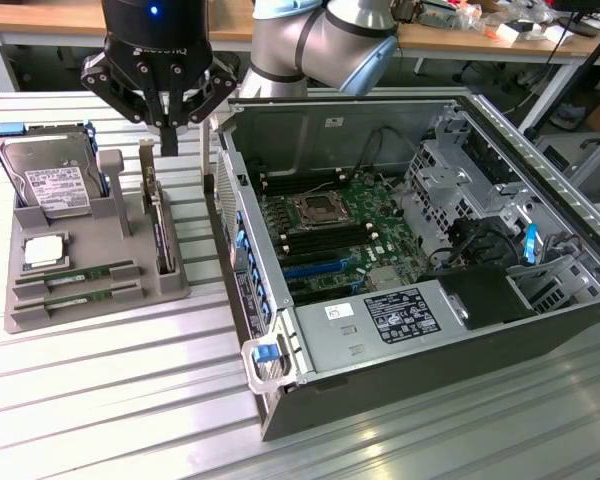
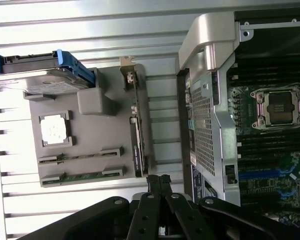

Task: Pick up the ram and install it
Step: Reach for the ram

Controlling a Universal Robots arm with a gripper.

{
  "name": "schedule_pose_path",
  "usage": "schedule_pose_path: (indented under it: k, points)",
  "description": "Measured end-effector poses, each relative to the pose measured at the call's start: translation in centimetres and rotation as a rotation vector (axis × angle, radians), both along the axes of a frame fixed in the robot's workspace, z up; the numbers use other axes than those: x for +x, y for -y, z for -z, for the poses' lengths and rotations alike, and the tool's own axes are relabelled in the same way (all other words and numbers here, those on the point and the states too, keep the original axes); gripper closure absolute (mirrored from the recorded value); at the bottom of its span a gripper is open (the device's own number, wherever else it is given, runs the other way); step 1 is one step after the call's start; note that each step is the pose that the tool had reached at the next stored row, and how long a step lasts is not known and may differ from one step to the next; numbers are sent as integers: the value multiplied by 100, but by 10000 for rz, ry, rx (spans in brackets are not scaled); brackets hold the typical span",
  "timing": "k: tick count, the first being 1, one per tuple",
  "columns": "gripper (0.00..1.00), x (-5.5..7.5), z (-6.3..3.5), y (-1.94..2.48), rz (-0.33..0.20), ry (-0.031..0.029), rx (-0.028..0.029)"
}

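Exterior view slants down, wrist view straight down; both show tray [image 1: 110, 245].

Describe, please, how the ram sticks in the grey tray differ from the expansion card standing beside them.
The ram sticks sit low in their slots; the expansion card stands taller on edge. The expansion card runs crosswise to the ram sticks. The expansion card has a metal bracket, the ram sticks none. Both rest in the grey tray.
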State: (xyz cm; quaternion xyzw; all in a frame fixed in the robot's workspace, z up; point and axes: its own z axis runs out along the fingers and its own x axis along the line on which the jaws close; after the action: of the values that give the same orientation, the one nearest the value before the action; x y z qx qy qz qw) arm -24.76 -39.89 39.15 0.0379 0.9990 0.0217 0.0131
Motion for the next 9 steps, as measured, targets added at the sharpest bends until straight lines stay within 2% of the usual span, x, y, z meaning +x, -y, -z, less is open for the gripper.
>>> schedule_pose_path:
  k: [9]
  points:
    - [89, -84, 0, 0, 0, 0, 0]
